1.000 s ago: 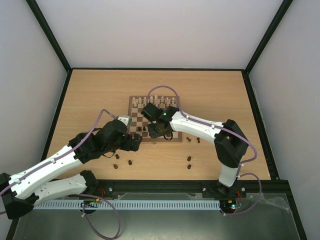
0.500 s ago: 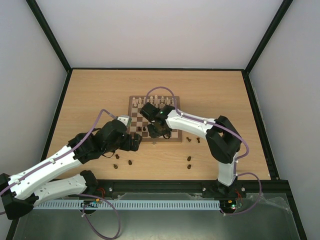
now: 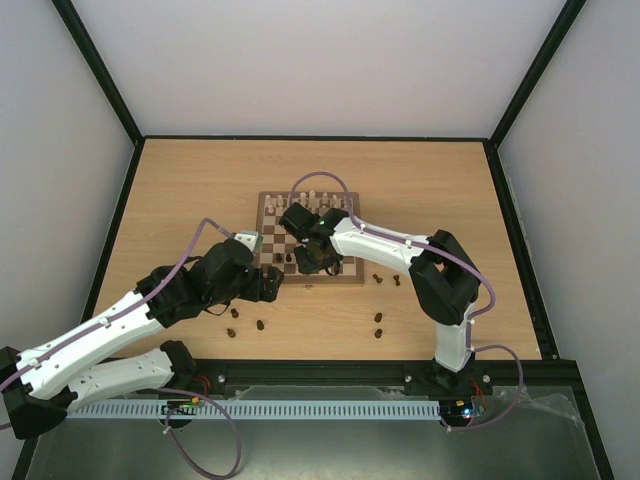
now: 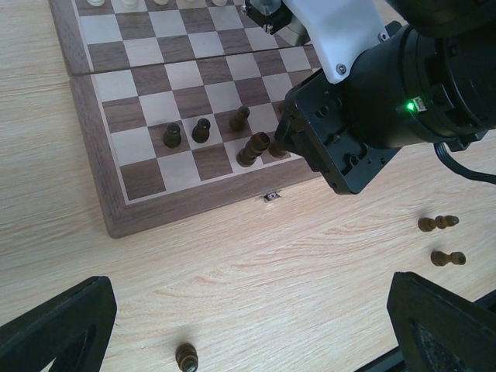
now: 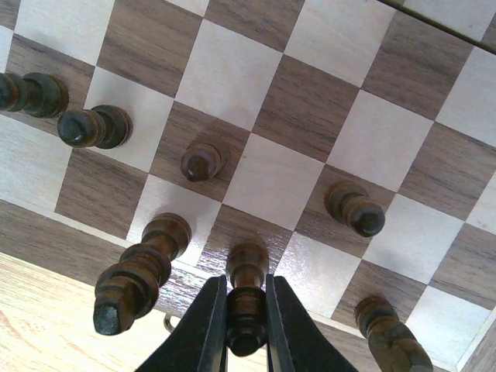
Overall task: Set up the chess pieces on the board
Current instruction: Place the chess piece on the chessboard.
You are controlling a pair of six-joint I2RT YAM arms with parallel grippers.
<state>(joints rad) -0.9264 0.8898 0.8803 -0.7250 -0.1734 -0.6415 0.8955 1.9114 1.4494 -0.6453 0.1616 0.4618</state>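
The right tool (image 5: 246, 291) was pinched shut on a dark piece (image 5: 247, 263), its two fingers pressed against the piece's slim stem from either side. The piece's base sat over a dark square in the row nearest the edge of the board (image 5: 232, 74). Whether it touched the wood could not be told. Just beside it on one side stood a taller dark piece (image 5: 138, 275). Another (image 5: 385, 329) stood on the other side, and four more (image 5: 203, 161) were on the next row, all apart from the fingers.

From above, the right tool (image 3: 313, 255) hung over the near edge of the board (image 3: 266, 210), with the pale pieces (image 3: 312, 199) lined along the far edge. The left tool (image 4: 248, 333) was spread wide and held nothing, over the tabletop (image 4: 232, 263) just in front of the board's near border (image 4: 89, 139). Loose dark pieces (image 4: 438, 223) lay on the tabletop to its right and one (image 4: 186, 357) stood between its fingers, touching neither.
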